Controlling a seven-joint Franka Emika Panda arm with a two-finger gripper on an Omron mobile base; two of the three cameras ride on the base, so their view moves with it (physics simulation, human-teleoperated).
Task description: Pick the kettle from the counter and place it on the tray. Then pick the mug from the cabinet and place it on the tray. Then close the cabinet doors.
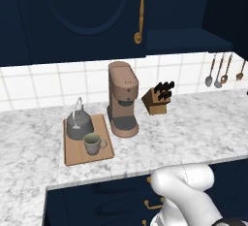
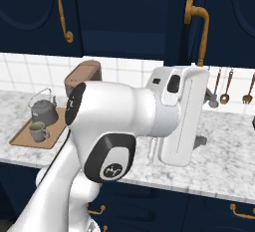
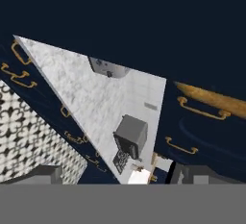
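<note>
The dark grey kettle stands at the back of the wooden tray on the marble counter. In front of it on the tray sits the grey-beige mug. Kettle, mug and tray lie far left in the right base view. The cabinet gapes dark between its doors. The left door shows its brass handle. My gripper is open and holds nothing. The right door's brass handle is close ahead of it, and my hand sits below that handle.
A brown coffee machine stands right of the tray, with a knife block beyond it. Utensils hang on the tiled wall at the right. Navy drawers with brass pulls run under the counter. A grey box-like appliance stands further along the worktop.
</note>
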